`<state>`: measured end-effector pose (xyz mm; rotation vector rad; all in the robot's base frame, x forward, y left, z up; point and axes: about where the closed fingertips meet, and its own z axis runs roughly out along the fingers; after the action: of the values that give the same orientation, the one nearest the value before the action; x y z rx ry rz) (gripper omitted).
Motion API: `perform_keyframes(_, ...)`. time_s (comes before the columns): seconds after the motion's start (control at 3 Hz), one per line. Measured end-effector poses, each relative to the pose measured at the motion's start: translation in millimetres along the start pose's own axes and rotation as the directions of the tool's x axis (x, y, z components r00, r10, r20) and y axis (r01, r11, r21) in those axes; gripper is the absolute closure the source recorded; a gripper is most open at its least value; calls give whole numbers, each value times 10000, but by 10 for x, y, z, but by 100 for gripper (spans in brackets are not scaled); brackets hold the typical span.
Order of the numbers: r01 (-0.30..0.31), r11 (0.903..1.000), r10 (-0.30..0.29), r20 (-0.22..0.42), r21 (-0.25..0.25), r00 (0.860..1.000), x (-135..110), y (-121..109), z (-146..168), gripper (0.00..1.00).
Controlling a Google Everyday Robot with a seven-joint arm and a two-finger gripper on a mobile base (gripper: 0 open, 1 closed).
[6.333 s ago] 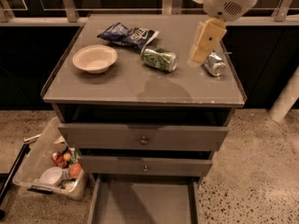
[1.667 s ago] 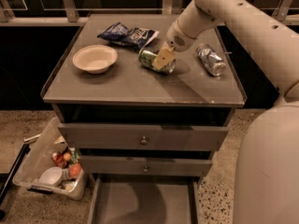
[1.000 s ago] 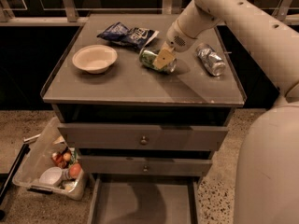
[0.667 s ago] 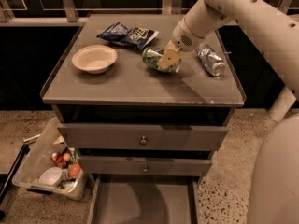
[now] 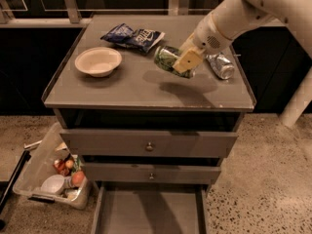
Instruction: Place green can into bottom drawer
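Note:
The green can (image 5: 168, 58) lies on its side in my gripper (image 5: 183, 62), lifted clear of the grey cabinet top (image 5: 122, 89); its shadow falls on the top below it. The gripper's pale fingers (image 5: 185, 61) are shut on the can's right end. The arm comes in from the upper right. The bottom drawer (image 5: 148, 211) stands pulled open at the foot of the cabinet, its flat grey floor bare.
A pale bowl (image 5: 98, 61) sits at the top's left. A blue chip bag (image 5: 131, 36) lies at the back. A crinkled silver can (image 5: 220, 65) lies at the right. Two upper drawers with knobs (image 5: 149, 146) are partly open. A clear bin (image 5: 53, 172) of items stands on the floor at left.
My gripper has closed on the green can and lifted it off the cabinet top, moving it slightly toward the front. The arm has moved down and slightly to the left.

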<state>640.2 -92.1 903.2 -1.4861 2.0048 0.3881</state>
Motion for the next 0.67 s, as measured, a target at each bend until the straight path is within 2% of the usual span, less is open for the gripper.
perform_keyframes(0.33, 173, 9996, -180, 338, 203, 9993, 141, 233, -269, 100)
perform_keyframes(0.67, 307, 9980, -326, 340, 561, 9989, 344, 552, -511, 100)
